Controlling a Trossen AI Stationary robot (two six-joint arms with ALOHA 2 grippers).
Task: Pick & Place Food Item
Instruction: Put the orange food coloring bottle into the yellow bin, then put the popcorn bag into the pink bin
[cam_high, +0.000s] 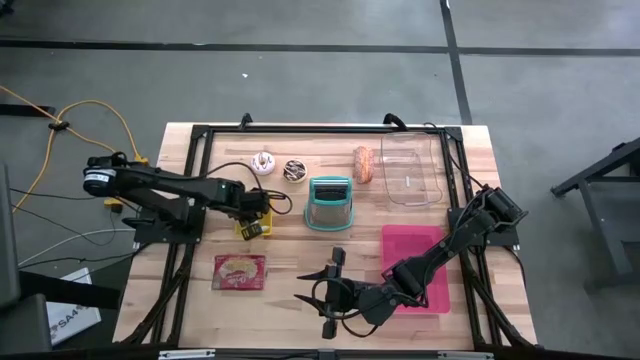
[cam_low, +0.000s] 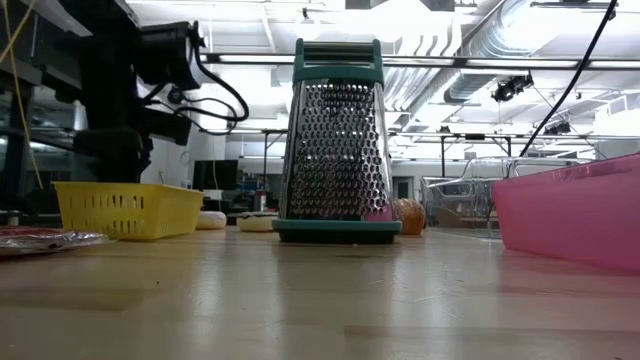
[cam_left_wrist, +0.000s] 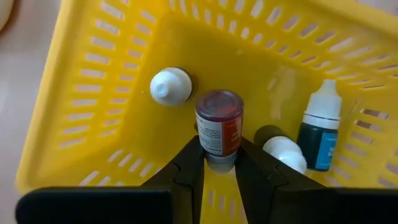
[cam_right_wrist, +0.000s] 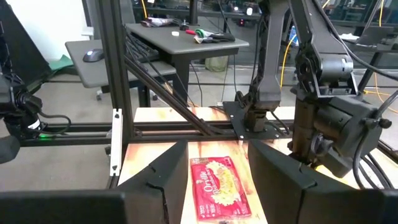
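A pale wooden table carries a pink plastic tray, a clear plastic tub and a teal-framed steel box grater. Inside the small yellow slotted basket, the left gripper is clamped on a little red-labelled bottle, apparently to lift it. The right gripper waits with its fingers apart near the table's front edge, facing a red snack packet.

Occluded and cropped regions across the four views.
The yellow basket is cropped by the left wrist picture's edges; the small bottle is partly hidden by fingers; the pink tray is cropped in the low view.
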